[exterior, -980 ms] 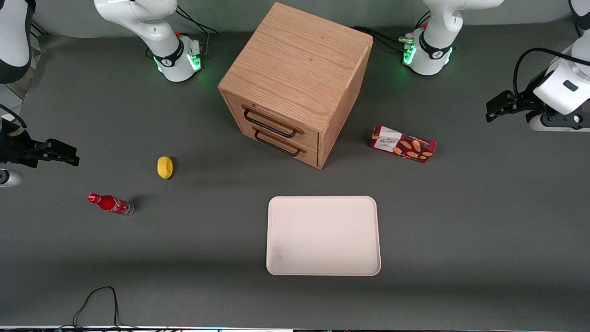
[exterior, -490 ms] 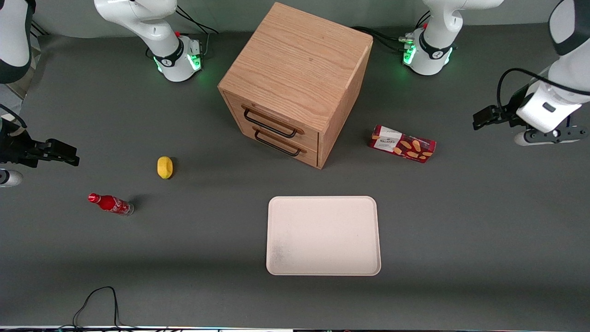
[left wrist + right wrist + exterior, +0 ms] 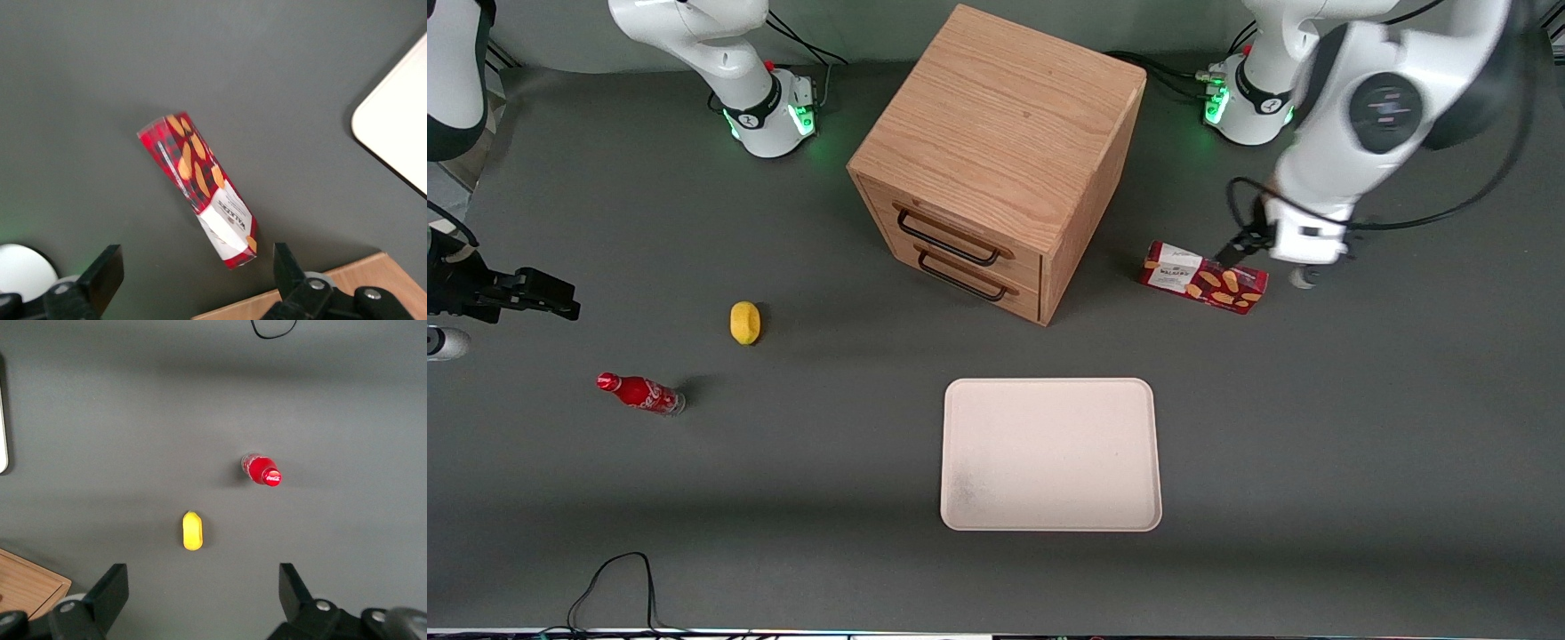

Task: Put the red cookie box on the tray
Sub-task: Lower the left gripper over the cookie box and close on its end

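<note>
The red cookie box (image 3: 1203,277) lies flat on the grey table beside the wooden cabinet, toward the working arm's end. In the left wrist view the red cookie box (image 3: 200,193) shows its white label end and biscuit pictures. My left gripper (image 3: 1267,262) hangs above the box's end that points away from the cabinet. The gripper (image 3: 193,273) is open, its black fingers (image 3: 100,277) spread wide with nothing between them. The cream tray (image 3: 1049,453) sits empty, nearer to the front camera than the box; one corner of the tray (image 3: 400,127) is in the wrist view.
A wooden two-drawer cabinet (image 3: 996,151) stands mid-table, its drawers shut. A yellow lemon (image 3: 744,322) and a small red soda bottle (image 3: 640,393) lie toward the parked arm's end. A black cable (image 3: 614,578) loops at the table's near edge.
My left arm has swung in from the table's end toward the cabinet and now hangs over the cookie box. The box, tray and other objects have not moved.
</note>
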`<state>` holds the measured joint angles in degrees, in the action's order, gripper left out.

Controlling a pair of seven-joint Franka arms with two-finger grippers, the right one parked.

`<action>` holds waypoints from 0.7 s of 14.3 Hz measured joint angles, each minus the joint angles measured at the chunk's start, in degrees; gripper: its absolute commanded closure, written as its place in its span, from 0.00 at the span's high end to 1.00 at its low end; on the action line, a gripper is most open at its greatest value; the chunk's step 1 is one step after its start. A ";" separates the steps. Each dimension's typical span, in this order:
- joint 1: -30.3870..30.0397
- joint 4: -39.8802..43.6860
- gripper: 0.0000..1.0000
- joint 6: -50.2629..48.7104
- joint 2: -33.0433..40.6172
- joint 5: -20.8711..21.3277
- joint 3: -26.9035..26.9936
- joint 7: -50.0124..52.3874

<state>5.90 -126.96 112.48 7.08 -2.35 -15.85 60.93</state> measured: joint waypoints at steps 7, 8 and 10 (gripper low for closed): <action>-0.14 -12.64 1.00 15.59 -0.92 0.04 -1.89 8.42; -0.17 -13.24 1.00 17.10 -1.58 0.04 -1.89 8.83; -0.24 -13.80 1.00 19.62 -3.39 0.10 -1.71 9.21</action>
<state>5.66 -140.76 132.10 3.69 -2.25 -17.56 70.14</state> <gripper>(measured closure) 0.000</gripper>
